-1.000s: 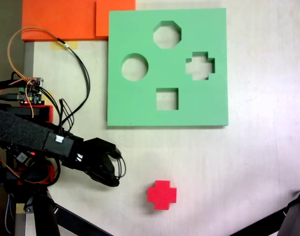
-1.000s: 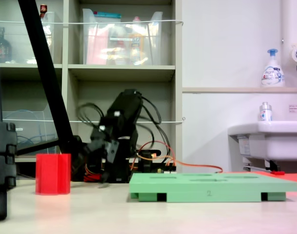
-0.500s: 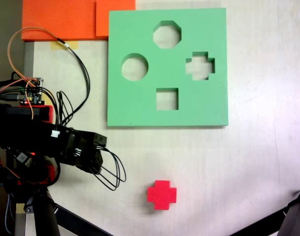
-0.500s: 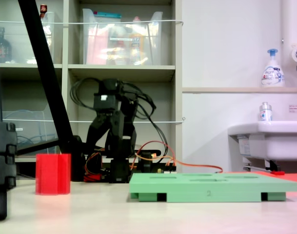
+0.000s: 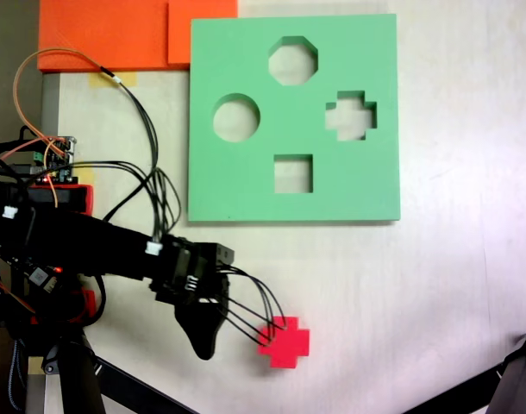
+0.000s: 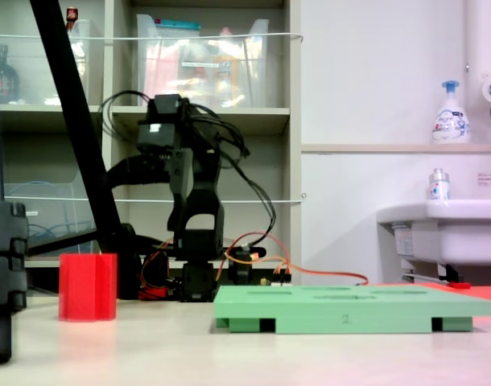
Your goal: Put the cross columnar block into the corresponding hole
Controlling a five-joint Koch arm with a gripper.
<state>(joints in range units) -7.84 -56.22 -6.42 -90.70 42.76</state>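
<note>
My arm reaches toward the red block; the green board's holes are bare.

From above, my pincer points down toward six o'clock, just at nine o'clock of the red cross block, which lies flat on the table at about six o'clock of the green board. Only one dark tip shows, so I cannot tell how far my jaws stand apart, and they hold nothing I can see. The cross hole sits at three o'clock on the board, well apart from the block. From the side, the block stands on the table at nine o'clock of the board, my arm raised behind.
</note>
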